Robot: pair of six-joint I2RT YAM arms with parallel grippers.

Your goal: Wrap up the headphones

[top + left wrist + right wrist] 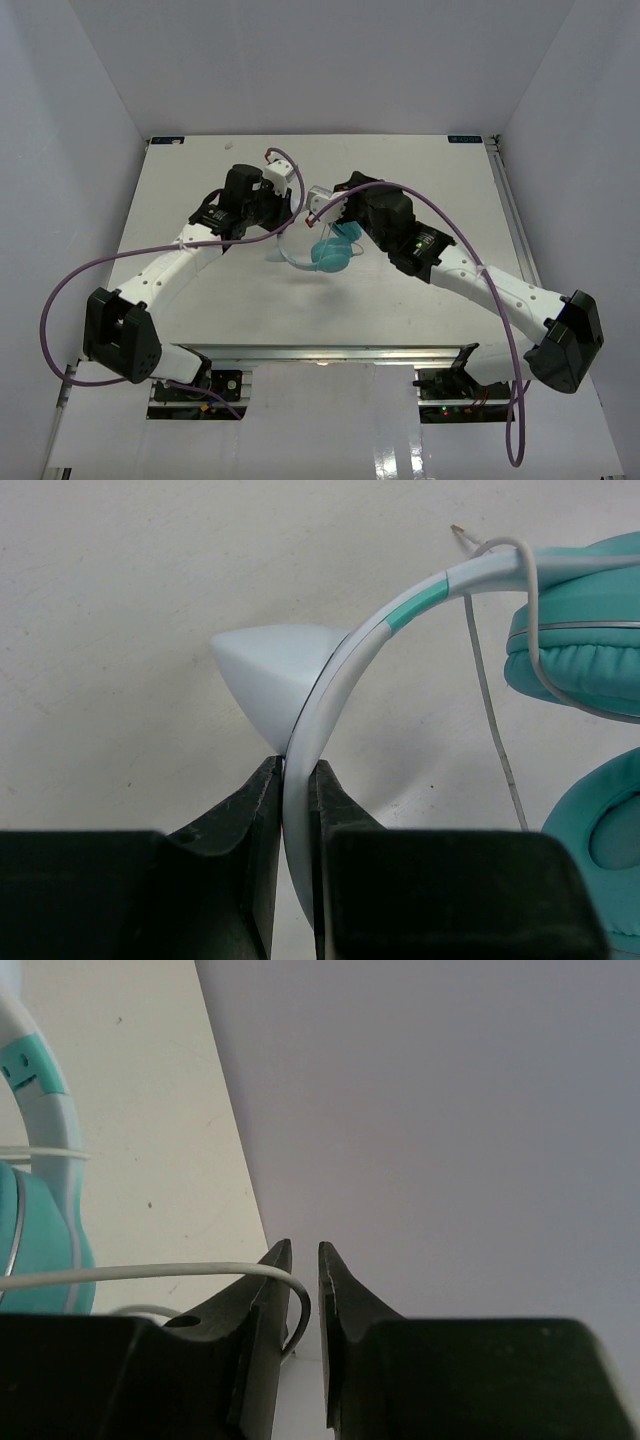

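White walls boxed in a pale table, and over its middle the two arms met nose to nose.

On the left, the left gripper was pressed onto the headband, pinching the thin white strip edge-on between its fingers. By my reading, that grip served as an anchor, keeping the headphones steady near the table's centre so the other arm could work round them. From the pinch the band arched up and right to the ear cups, which sat close together. The cord ran slack across the band and down past the cups, with its bare end poking out above the band.

On the right, the right gripper had its jaws drawn close with a narrow gap between them. The cord curled over the inner finger and dropped into that gap. I could not tell whether it was truly nipped or only hooked there. The position suggested this arm was the one meant to lead the cord around the headphones.

Counted: two arms, two grippers, one set of headphones with one headband, two teal ear cups and one cord. Two purple cables trailed from the arms.
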